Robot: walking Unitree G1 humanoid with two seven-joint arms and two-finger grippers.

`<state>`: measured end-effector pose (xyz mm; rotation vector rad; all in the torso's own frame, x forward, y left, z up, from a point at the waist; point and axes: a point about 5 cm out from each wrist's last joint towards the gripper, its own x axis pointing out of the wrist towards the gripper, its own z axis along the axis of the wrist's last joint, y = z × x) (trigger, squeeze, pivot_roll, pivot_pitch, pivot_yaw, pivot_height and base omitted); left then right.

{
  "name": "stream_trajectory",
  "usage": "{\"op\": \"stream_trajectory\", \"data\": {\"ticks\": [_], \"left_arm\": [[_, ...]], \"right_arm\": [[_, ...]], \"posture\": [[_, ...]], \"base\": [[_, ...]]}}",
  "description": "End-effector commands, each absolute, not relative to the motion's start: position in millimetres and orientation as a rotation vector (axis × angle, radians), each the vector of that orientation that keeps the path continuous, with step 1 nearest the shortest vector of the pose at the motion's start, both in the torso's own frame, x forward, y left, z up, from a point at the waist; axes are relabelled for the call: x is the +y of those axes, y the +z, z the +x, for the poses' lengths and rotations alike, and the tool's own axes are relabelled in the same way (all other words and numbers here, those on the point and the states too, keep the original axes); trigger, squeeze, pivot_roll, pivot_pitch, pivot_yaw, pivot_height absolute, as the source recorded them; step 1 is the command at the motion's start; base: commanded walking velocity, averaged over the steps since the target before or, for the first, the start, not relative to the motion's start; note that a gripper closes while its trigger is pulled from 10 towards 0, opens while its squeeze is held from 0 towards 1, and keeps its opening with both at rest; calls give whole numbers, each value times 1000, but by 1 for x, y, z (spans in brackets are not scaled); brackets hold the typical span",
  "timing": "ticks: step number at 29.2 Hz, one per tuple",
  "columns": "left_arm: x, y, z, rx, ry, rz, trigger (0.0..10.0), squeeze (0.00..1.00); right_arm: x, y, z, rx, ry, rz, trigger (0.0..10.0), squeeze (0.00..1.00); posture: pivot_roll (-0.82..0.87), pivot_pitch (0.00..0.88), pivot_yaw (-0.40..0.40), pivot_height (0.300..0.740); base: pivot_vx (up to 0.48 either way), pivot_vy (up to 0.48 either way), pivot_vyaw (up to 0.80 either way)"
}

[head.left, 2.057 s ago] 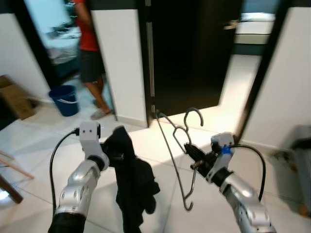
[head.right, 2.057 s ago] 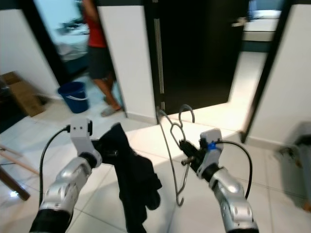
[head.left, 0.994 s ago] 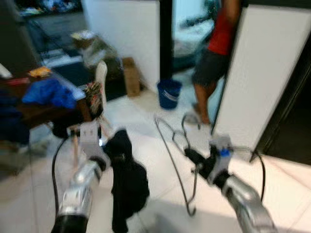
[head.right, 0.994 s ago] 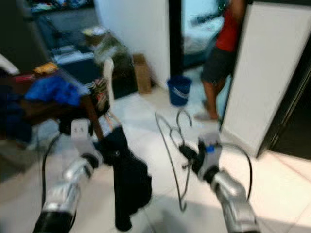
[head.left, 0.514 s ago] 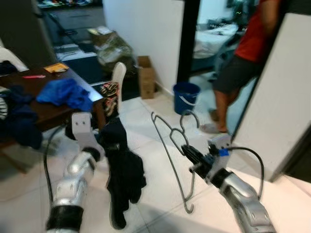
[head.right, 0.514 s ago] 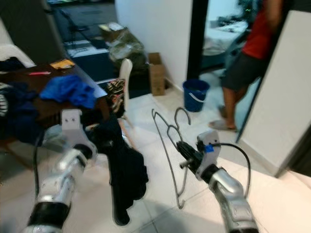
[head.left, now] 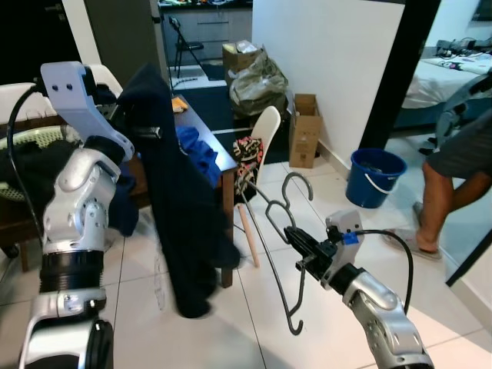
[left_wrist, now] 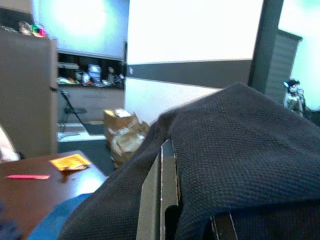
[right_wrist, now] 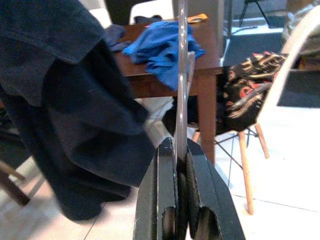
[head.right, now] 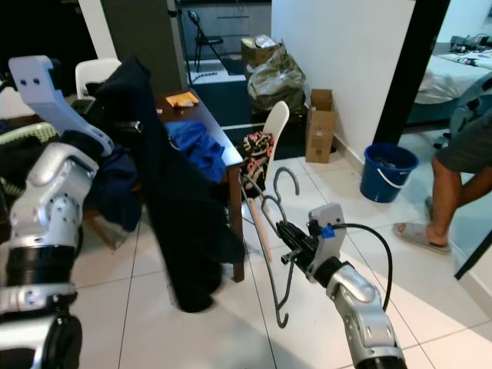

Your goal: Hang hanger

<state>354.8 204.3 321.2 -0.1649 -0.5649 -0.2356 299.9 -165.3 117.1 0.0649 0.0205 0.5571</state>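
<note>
**Wire hanger in one claw, floppy dark garment in the other**

My right gripper (head.left: 301,244) is clamped on the wire hanger (head.left: 278,234), pinched just below the hook, out over the floor beside the white chair (head.left: 259,137). It looks light and springy, so I'd expect it to swing and twist. My left gripper (head.left: 142,129) is raised, closed on the dark garment (head.left: 178,201), which hangs limp and soft beside the table (head.right: 214,140).

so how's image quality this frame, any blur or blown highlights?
Eye views: sharp, evenly lit, hanger crisp, dark garment motion-blurred at its lower end. Left wrist view: wall behind blown out white, garment close and soft. Right wrist view: background table slightly soft, hanger wire shows a bright glint.
</note>
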Motion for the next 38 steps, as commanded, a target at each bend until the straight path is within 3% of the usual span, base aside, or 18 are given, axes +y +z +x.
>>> {"op": "stream_trajectory", "data": {"ticks": [1,12,17,20,22,25,30,33,36,38], "left_arm": [[199,339,356,-607,-274,-142,10000,0],[201,387,346,-735,-269,-123,10000,0],[236,413,337,-792,11,-2,10000,0],[236,413,337,-792,11,-2,10000,0],[261,400,341,-720,168,32,10000,0],[280,389,343,-666,257,47,10000,0],[290,386,340,-654,312,54,10000,0],[318,389,329,-652,491,113,10000,0],[323,390,327,-653,525,121,10000,0],[345,380,324,-611,624,95,10000,0]], "right_arm": [[-172,114,299,41,533,67,10000,0],[-175,113,296,33,529,71,10000,0],[-176,114,294,28,527,68,10000,0],[-176,114,294,28,527,68,10000,0],[-175,114,294,28,535,59,10000,0],[-175,115,294,25,539,56,10000,0],[-175,116,294,23,538,56,10000,0],[-176,116,293,20,530,58,10000,0],[-177,116,293,20,529,58,10000,0],[-177,116,293,21,528,56,10000,0]], "posture": [[-68,0,25,740],[-73,0,30,740],[-73,0,28,740],[-73,0,28,740],[-73,0,26,740],[-79,0,23,740],[-80,0,23,740],[-85,0,28,740],[-85,0,28,740],[-88,0,29,740]], "base": [[431,0,-800],[432,0,-655],[431,0,0],[431,0,0],[429,0,0],[430,0,0],[430,0,0],[424,0,0],[424,0,0],[418,0,0]]}}
